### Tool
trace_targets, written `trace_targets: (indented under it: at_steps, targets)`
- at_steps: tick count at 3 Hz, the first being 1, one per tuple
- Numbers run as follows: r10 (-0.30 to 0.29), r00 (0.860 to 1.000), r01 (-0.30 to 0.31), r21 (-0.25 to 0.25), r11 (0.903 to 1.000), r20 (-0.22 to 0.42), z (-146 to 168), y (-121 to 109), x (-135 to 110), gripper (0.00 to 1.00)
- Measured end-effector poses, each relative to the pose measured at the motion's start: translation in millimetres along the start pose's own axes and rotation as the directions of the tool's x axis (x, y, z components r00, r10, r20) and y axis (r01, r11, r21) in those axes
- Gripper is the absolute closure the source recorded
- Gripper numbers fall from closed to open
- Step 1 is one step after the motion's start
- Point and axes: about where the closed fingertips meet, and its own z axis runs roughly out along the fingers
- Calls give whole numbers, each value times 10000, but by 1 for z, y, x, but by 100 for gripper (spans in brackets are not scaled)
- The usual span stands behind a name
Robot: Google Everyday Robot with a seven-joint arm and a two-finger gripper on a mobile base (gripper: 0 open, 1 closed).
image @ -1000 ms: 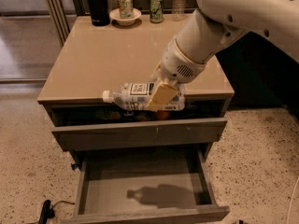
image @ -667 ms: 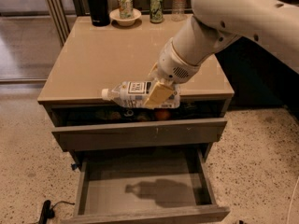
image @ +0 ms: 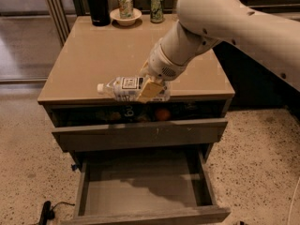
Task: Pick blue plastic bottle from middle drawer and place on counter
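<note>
Bottle and pincer have come down a touch and farther in than a second ago; shadow in the open drawer has shifted with them.

Around it:
- black flask at the far left of the table
- white bowl just right of the flask, with a can standing in it
- second can just right of the bowl
- all of these sit at the far edge, well apart from the held bottle
- arm comes in from the right and covers the table's far right corner

Count: one flask, one bowl, two cans, two bottles, two drawers open.

Upper drawer is only cracked open – an orange fruit and dark items show in the gap. Middle drawer is pulled well out toward the near side, with a bare grey floor and only shadow on it. Black cable end lies on the speckled floor at near left.

Pincer is clamped across the blue plastic bottle at mid-body, one tan finger lying over the near side by the label. Bottle is horizontal, white cap pointing left, right at the table's near edge and above the upper drawer – can't tell if it touches the table.
</note>
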Motion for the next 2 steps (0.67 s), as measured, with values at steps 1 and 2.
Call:
trace_targets:
  at_steps: [1, 2]
  targets:
    - [-186, 9997, 188, 166, 9997, -138, 1, -11, -4, 100]
    - [-242, 9992, 249, 197, 9995, -309, -1, -22, -8, 100]
